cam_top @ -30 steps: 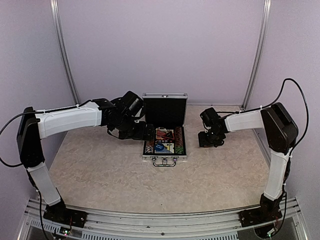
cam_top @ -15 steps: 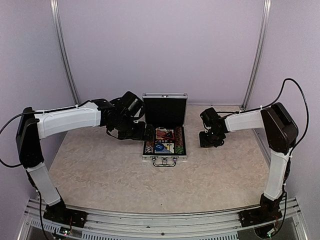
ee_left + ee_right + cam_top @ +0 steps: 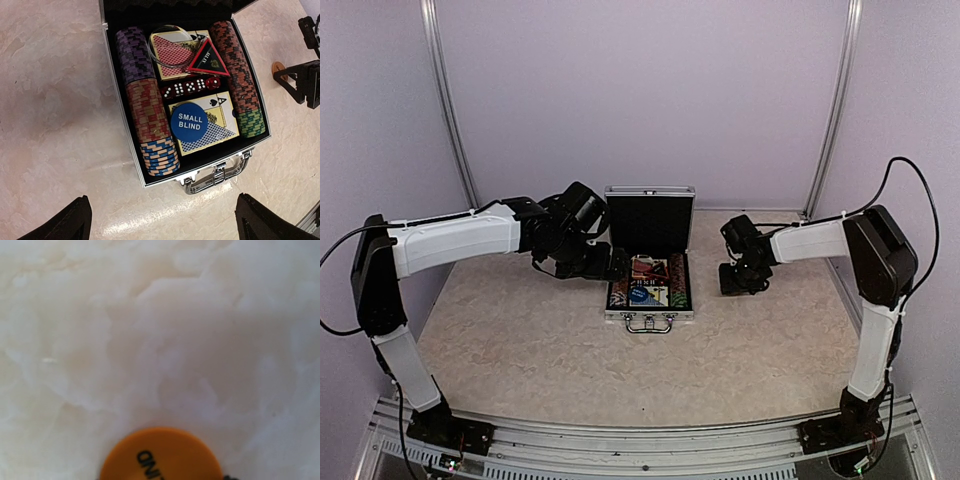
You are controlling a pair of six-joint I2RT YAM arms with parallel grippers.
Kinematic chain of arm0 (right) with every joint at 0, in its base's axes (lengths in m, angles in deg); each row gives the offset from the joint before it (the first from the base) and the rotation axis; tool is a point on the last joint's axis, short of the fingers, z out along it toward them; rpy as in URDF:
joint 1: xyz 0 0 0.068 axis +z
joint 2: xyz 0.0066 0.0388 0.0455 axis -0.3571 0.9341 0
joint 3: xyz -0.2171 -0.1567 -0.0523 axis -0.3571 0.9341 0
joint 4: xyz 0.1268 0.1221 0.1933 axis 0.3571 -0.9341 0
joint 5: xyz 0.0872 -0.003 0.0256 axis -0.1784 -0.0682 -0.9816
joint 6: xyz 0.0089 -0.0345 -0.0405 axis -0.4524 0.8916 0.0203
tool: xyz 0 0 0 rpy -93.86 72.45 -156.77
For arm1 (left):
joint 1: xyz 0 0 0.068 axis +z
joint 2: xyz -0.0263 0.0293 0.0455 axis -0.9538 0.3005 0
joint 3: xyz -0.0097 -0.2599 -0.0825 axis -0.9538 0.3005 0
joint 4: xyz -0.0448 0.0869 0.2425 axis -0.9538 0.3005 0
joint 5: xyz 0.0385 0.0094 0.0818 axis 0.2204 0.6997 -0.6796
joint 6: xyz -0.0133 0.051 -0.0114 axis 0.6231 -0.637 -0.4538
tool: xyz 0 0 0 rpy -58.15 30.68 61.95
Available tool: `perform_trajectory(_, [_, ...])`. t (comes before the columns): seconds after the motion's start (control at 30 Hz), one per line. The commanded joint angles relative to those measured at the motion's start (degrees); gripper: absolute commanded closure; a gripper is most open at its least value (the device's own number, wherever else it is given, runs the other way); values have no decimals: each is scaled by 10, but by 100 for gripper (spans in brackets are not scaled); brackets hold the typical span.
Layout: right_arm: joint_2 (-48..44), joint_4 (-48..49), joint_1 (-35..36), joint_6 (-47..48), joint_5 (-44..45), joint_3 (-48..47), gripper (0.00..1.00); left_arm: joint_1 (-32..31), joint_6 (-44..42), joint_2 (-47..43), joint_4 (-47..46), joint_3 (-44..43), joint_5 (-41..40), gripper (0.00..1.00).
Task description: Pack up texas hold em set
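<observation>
Well, at the right jaws first: cannot tell from any view whether spread or already pinching. Seems to have the orange disc right at the tips, flat on the table, lettered face up and cropped by the bottom edge of the right wrist view. Might skid so thin and flat a piece across the smooth top, or tip it on edge and flick it away, by closing off-centre or by pressing the tips too hard into the table. Might also lose it on the way over, if pinched by the rim alone. At the left jaws: spread wide, fingers far apart in the bottom corners of the wrist view, gripping nothing, hanging above the open case. Could catch the raised lid or jostle the packed rows by dipping carelessly. Outward from the right jaws: disc closest, case apart to their left, lid upright, already filled with striped chips, two card decks, red dice and a blue SMALL BLIND disc
</observation>
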Motion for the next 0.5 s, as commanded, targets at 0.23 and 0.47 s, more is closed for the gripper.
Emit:
perform_trajectory(0.23, [-28,-52,22,7,-1,-3,53,4,-6,-17,-7,5,1,1])
perform_trajectory(0.47, [-39,-65,44,4,11,-14,53,5,-6,-17,-10,10,1,1])
